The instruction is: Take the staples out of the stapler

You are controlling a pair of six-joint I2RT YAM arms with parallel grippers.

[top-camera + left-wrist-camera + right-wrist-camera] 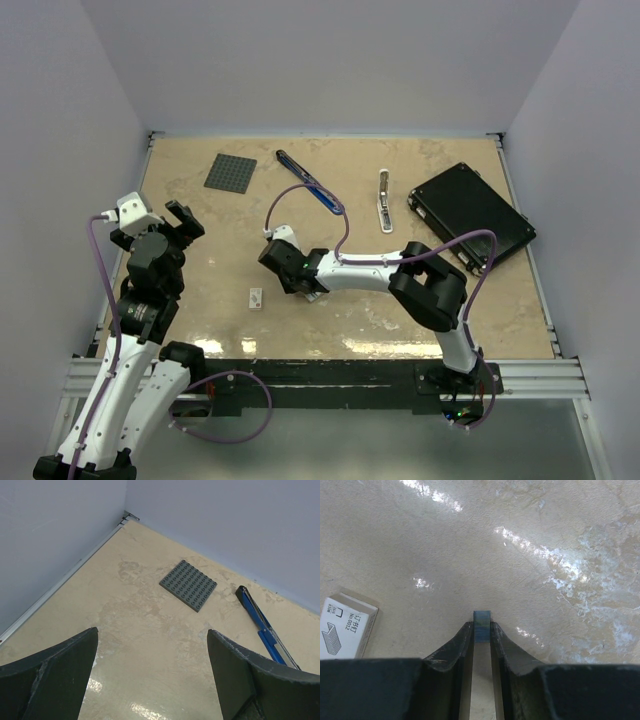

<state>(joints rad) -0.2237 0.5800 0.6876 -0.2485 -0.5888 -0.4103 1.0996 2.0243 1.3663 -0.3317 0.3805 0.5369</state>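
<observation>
Right wrist view has my right gripper (481, 628) pressed nearly together, pinching the staples (481, 620), a short blue-grey strip held at the very tips just over the table (530, 540). I see the strip end-on, so I cannot tell which way its long axis runs or how far it reaches back between my fingers (457, 647). A staple box (346, 626) lies to the lower left, cut off by the frame edge. From the top external camera the stapler (306, 181) lies well apart from my right gripper (292, 275), at the far side of the table, its long axis running diagonally from far left to near right, with my purple cable (300, 187) crossing over it; the staples are too small to make out there. My left gripper (185, 216) hangs spread wide (152, 631); its camera shows a grey studded baseplate (189, 585) and the stapler (262, 625), the near end hidden behind my finger.
</observation>
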